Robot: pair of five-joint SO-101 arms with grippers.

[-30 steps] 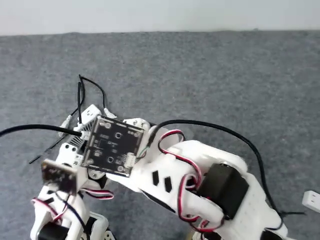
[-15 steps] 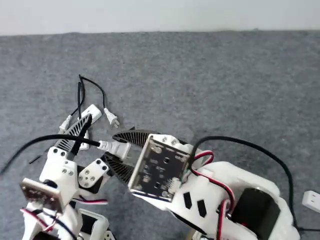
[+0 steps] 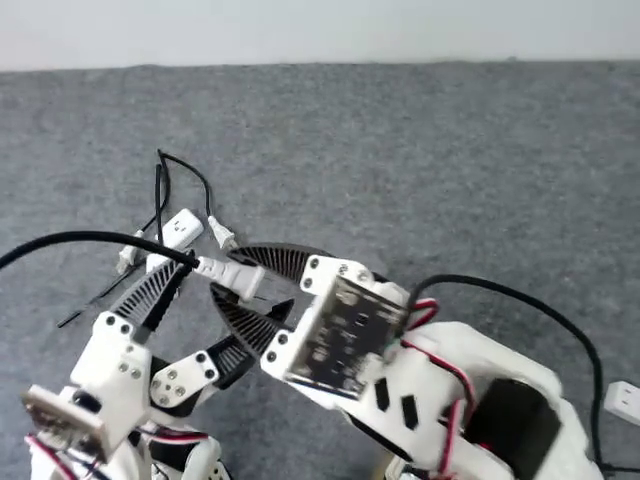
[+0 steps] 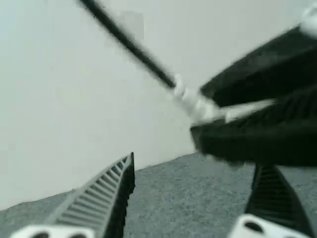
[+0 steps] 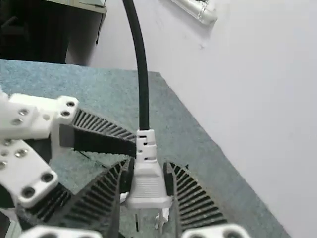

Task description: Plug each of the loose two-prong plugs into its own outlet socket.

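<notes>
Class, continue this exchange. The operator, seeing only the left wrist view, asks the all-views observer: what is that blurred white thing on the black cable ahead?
Observer: A white two-prong plug, clamped in the jaws of the right gripper.
Operator: Which way do its prongs point?
Observer: Inward, toward that gripper's base; the black cable runs out past its tips.
Operator: Any socket nearby?
Observer: Yes, a white outlet socket lies on the grey mat, farther out than the plug.
</notes>
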